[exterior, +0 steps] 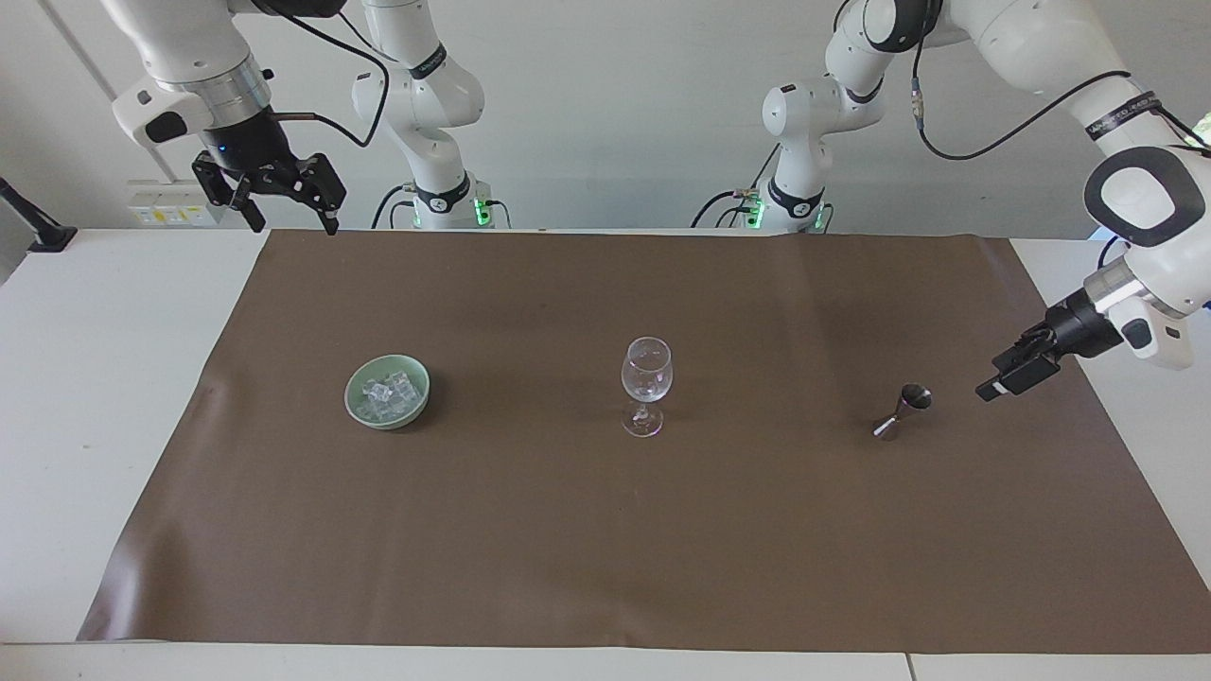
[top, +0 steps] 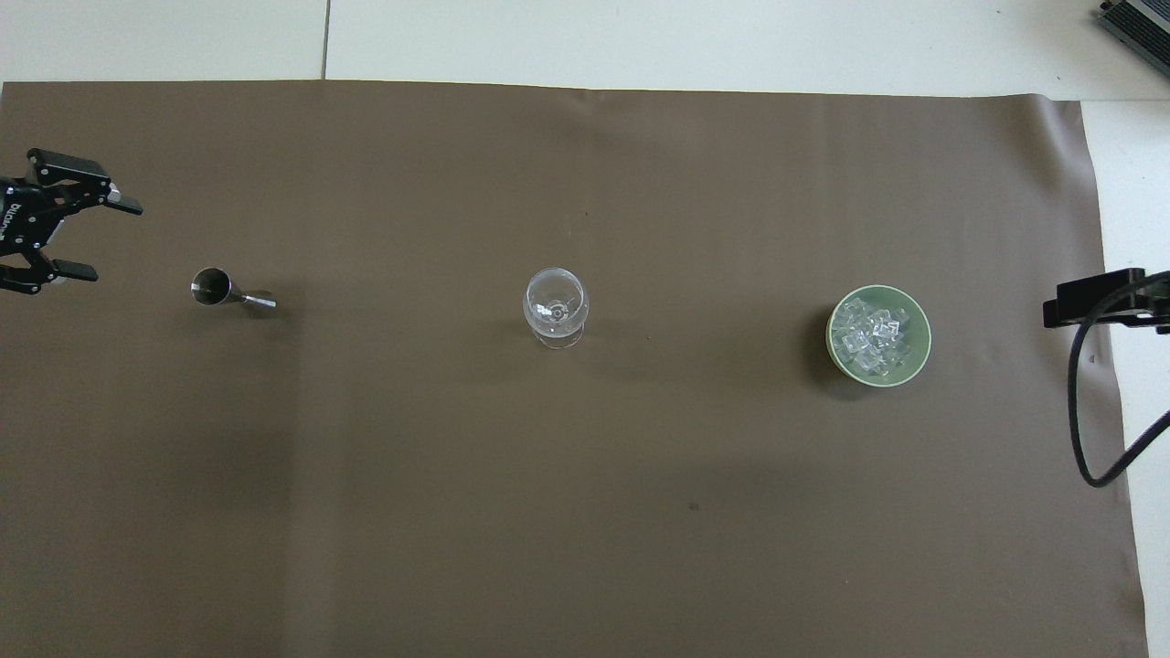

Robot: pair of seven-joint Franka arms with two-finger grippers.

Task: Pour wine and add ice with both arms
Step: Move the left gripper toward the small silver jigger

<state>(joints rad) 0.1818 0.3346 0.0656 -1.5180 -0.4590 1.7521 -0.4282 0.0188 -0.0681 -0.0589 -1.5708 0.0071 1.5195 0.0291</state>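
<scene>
White desk (exterior: 114,378) with a big brown mat (exterior: 605,530) over most of it, plain wall at the back.

Left tool (exterior: 1005,376) hangs well above the mat at the left arm's end, fingers spread wide, nothing in them. It's pointed at the little steel jigger (exterior: 903,411), which stands just beside it, not touching. From overhead the jigger (top: 228,291) sits at about 3 o'clock from that tool (top: 91,233).

Right tool (exterior: 284,203) waits up high over the mat's edge at its own end, jaws wide open too, empty.

Mid-mat is an upright wine glass (exterior: 646,383). Ice (exterior: 386,394) is piled in a pale green bowl (exterior: 359,407) toward the right arm's end, roughly 9 o'clock from the glass as you face the robots.
</scene>
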